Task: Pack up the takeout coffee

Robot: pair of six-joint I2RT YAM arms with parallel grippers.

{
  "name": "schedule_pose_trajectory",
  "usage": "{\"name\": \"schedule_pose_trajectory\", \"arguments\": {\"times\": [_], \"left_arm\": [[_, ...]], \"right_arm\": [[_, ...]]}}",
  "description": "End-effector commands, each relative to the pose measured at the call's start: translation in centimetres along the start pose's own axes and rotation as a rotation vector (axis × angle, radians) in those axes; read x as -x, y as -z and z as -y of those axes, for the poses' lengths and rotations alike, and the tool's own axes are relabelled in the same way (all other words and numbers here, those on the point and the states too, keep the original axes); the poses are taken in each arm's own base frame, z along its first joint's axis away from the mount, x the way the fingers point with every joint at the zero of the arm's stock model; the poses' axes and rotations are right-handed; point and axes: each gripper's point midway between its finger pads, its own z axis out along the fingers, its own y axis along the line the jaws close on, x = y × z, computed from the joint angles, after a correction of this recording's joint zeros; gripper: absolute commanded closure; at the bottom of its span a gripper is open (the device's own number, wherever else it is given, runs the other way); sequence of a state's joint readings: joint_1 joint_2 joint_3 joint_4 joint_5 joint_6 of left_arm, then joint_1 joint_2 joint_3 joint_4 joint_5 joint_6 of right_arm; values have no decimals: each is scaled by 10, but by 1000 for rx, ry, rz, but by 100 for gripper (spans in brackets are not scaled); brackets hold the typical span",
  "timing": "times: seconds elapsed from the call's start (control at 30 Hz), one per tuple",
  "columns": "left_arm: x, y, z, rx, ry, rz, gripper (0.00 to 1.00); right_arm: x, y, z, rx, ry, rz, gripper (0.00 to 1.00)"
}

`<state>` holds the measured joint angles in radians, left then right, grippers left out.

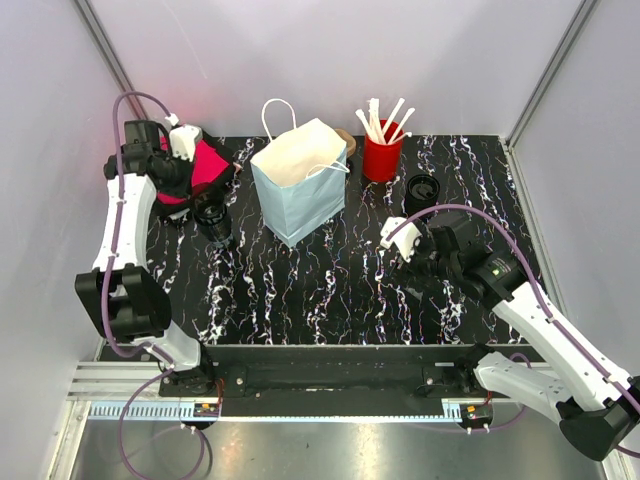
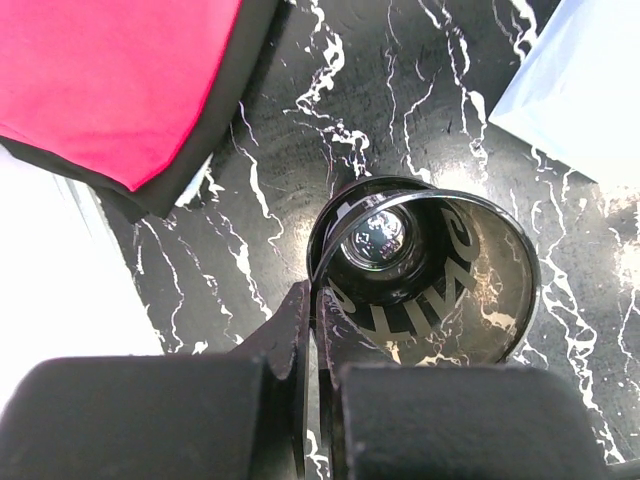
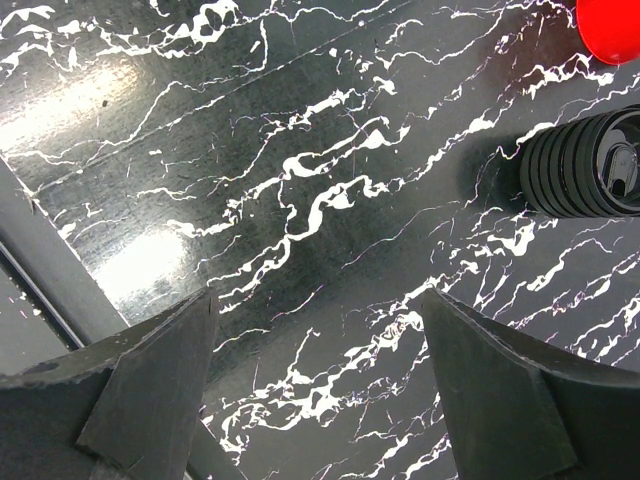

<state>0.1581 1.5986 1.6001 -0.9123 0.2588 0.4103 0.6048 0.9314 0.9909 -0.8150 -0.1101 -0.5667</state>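
Observation:
The takeout coffee, a cup with its lid on, is not in view. My left gripper point(image 1: 205, 203) point(image 2: 320, 300) is shut on the rim of a lidless black cup point(image 1: 215, 226) point(image 2: 480, 290), one finger inside the wall and one outside. Its lower end is inside another dark cup beneath it. This cup stands left of the pale blue paper bag point(image 1: 300, 185). My right gripper point(image 1: 402, 247) point(image 3: 318, 300) hangs open over bare tabletop, nothing between its fingers. Beyond it stands a short ribbed black stack of lids point(image 1: 421, 192) point(image 3: 585, 165).
A red cup of white stirrers point(image 1: 381, 158) stands at the back, right of the bag. A red pad with a black edge point(image 1: 207, 165) point(image 2: 120, 80) lies at the back left by my left wrist. The black marbled table point(image 1: 330, 290) ends at white walls.

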Motion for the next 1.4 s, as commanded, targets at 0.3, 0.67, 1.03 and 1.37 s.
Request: {"name": "schedule_pose_trajectory", "arguments": {"times": [0.3,0.67,1.03,1.37], "left_arm": [[54,77,6,34,-44,199,100],[55,130,66,-89,-152,287,100],[25,169,185,-313,-434,321,100],[-12,156,276,-502,-650,198,100]], "right_arm": [[15,10,5,-14,-3,42,10],[15,10,52,-238,-69,4,0],[10,39,150,-526,-348,49,0],[-29,56,215,-719,-567,52,0]]}}
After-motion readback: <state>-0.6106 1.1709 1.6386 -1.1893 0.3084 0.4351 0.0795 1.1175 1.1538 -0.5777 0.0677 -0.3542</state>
